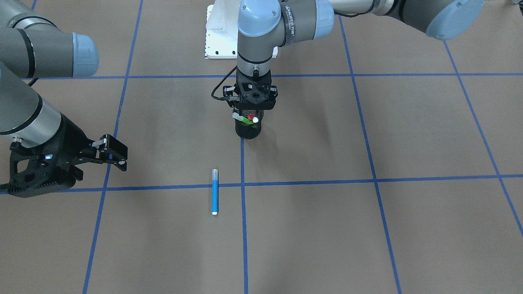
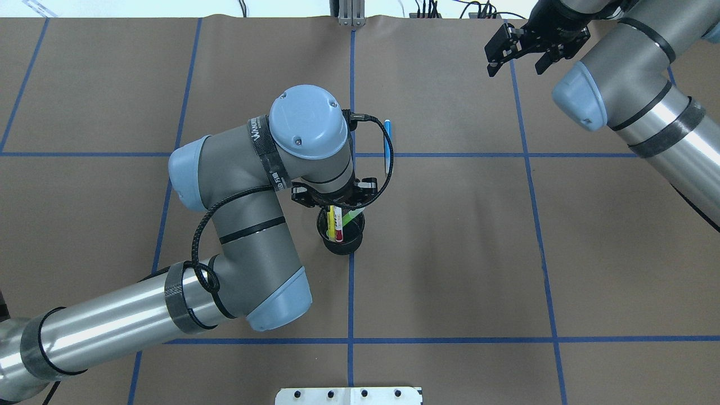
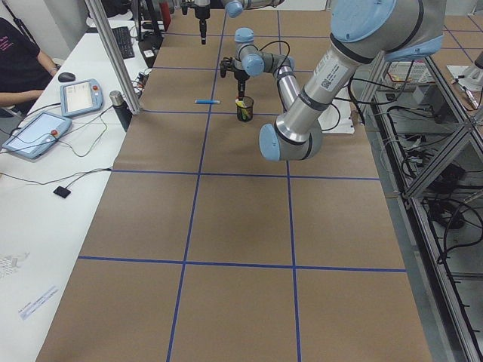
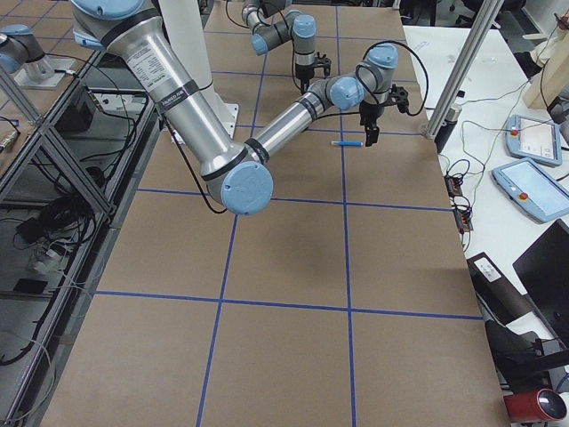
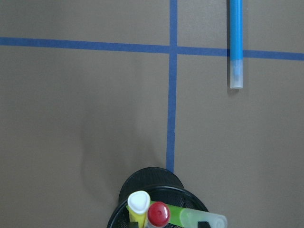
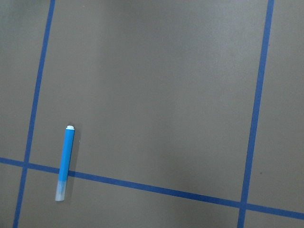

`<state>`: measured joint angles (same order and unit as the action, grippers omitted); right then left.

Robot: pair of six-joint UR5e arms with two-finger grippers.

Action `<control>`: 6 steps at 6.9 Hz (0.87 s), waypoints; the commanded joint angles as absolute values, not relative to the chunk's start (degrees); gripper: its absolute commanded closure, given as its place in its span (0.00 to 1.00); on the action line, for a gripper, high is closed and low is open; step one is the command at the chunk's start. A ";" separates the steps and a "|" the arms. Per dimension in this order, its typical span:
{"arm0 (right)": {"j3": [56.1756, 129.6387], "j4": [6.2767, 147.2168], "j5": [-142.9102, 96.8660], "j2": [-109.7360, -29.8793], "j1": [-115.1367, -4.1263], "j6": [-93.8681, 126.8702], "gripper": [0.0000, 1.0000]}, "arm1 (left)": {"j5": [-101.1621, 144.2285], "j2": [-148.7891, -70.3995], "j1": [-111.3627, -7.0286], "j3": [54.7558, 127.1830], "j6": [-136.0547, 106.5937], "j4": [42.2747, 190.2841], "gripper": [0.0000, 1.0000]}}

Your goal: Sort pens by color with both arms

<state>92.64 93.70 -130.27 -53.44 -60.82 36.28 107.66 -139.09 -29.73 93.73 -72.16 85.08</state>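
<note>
While the left black two-finger gripper point(image 1: 250, 110) is hanging right over the black mesh cup point(image 1: 247, 131), its fingers partly open, the yellow marker pen point(image 2: 331, 216), bright green pen point(image 2: 351, 215) and red-capped white pen point(image 2: 338, 228) are standing inside. The solid blue pen point(image 1: 215, 191) is lying flat, well apart from the cup, and the right black gripper point(image 2: 514, 56) is hovering farther off, fingers spread.

Table point(image 1: 367, 228): lying flat under brown covering, blue tape lines point(image 1: 310, 182) running across it in a grid.
Blue pen point(image 1: 215, 192): lying flat across one tape line, just beside a crossing.
Black mesh cup point(image 1: 247, 131): standing upright at a tape line, between pen and base, apart from both.
White base point(image 1: 216, 36): sitting at the robot-side edge.
</note>
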 commanded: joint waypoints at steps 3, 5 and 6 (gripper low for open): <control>92.64 93.69 -130.17 -53.44 -60.73 36.21 0.01 | 106.70 -139.13 -29.97 93.43 -70.85 85.17 0.49; 92.55 93.69 -130.17 -53.44 -60.73 36.21 0.01 | 106.79 -139.13 -29.97 93.43 -70.66 85.43 0.49; 92.55 93.69 -130.17 -53.44 -60.73 36.21 0.01 | 106.87 -139.57 -29.97 93.34 -70.66 85.52 0.49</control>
